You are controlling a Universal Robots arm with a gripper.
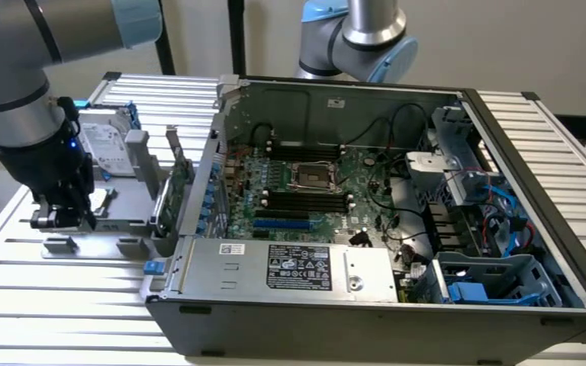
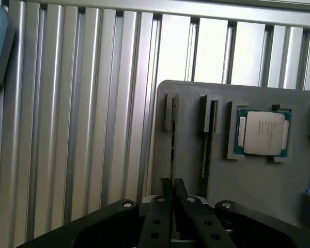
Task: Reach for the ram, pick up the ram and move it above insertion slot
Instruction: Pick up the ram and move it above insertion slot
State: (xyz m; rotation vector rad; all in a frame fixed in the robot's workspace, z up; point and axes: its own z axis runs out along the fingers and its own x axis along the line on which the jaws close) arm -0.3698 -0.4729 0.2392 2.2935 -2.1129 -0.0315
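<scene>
Dark-green and seen edge-on, the ram point(image 2: 172, 150) reads to you as one thin line standing in a narrow holder on the grey tray point(image 2: 248, 196). Its chips are turned out of sight. Your gripper point(image 2: 172, 190) is clamped on the ram's near end, with both fingers point(image 2: 163, 206) pressed to its faces and no gap showing. The far end meets the holder's post point(image 2: 170, 111).

Room is tight on one side: a second stick point(image 2: 206, 150) stands parallel just beside the ram, and the CPU point(image 2: 262, 133) sits in its own frame beyond that. On the other side the tray's edge is near, and past it lies the slatted table point(image 2: 67, 129).

In the exterior view the gripper point(image 1: 64, 217) hangs low over the tray at that view's left. The upright card point(image 1: 176, 194) and the case wall point(image 1: 210, 183) stand between it and the black slots point(image 1: 304, 202) on the board. The drive point(image 1: 104, 149) lies behind the arm.

From that side the gripper covers part of the ram. You cannot tell whether the ram is seated or already raised off the tray. The wrist view cuts off the tray's far corner.
</scene>
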